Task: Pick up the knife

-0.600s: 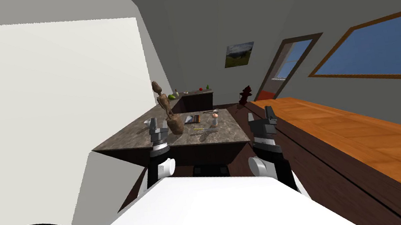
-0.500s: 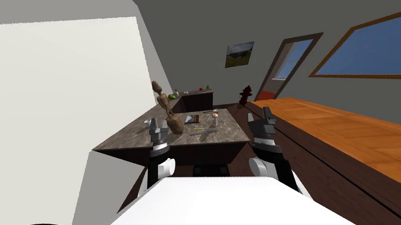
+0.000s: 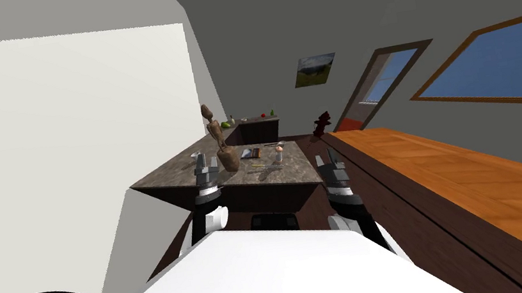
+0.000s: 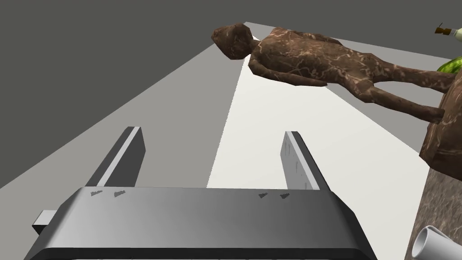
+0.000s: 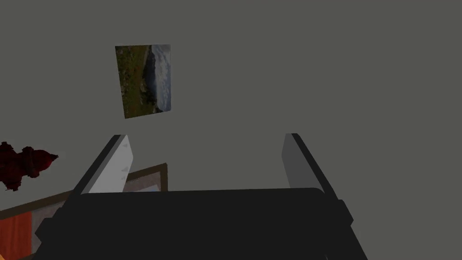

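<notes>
Head view: left tool (image 3: 206,160) and right tool (image 3: 325,159) are hovering released mid-frame, by the desk (image 3: 295,167) with a statue (image 3: 222,148).

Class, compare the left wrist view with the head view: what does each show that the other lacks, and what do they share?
Left wrist view: the left gripper from close behind, its fingers wide apart with nothing between them, and the pale veins on the brown figure. Head view: the marbled table with small items on it, the right gripper, a long wooden counter beside it, and a window. Shared: the left gripper and the brown figure, which stands on the table near that gripper.
</notes>
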Tool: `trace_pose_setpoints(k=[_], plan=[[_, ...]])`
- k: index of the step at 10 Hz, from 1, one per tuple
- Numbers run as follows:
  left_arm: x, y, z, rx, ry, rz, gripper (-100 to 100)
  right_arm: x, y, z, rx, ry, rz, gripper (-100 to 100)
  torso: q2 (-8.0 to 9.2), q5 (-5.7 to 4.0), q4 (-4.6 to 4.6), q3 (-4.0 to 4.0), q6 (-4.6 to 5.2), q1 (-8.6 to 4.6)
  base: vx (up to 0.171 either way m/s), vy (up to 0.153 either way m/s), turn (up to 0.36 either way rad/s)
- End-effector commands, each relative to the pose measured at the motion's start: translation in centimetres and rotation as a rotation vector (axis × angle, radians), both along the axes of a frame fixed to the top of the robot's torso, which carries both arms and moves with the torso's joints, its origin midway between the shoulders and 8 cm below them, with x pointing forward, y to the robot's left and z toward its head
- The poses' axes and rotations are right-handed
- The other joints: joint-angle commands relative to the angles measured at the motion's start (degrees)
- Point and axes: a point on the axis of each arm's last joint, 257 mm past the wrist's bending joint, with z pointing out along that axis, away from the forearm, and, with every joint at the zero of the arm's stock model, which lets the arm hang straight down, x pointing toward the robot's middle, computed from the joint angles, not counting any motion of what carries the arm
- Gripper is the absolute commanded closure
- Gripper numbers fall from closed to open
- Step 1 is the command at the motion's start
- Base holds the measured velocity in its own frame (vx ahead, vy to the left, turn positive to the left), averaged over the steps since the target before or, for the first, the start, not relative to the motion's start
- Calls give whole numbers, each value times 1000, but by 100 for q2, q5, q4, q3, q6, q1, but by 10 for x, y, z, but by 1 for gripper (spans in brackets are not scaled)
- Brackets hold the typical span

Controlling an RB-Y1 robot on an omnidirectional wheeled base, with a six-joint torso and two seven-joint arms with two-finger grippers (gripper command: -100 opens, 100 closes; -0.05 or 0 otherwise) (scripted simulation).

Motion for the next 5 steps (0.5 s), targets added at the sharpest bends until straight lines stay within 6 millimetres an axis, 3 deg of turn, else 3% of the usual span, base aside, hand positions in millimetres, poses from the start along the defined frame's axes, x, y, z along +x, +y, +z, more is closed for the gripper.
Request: trace_pose_setpoints(k=[1, 2, 3, 5], plan=[[0, 0, 0, 0, 0, 0, 0, -4, 12, -33, -55, 75, 31, -100, 0, 0, 0, 0, 0, 0, -65, -64, 150], [0, 0, 0, 0, 0, 0, 0, -9, 19, -56, -92, 129, 53, -100, 9, -2, 2, 5, -1, -8, -81, -64, 154], [0, 0, 0, 0, 0, 0, 0, -9, 19, -59, -99, 135, 57, -100, 17, -2, 3, 9, 0, -8, -46, -52, 18], [0, 0, 0, 0, 0, 0, 0, -26, 31, -114, -172, 260, 101, -100, 6, -2, 1, 3, 0, -5, -65, -53, 92]])
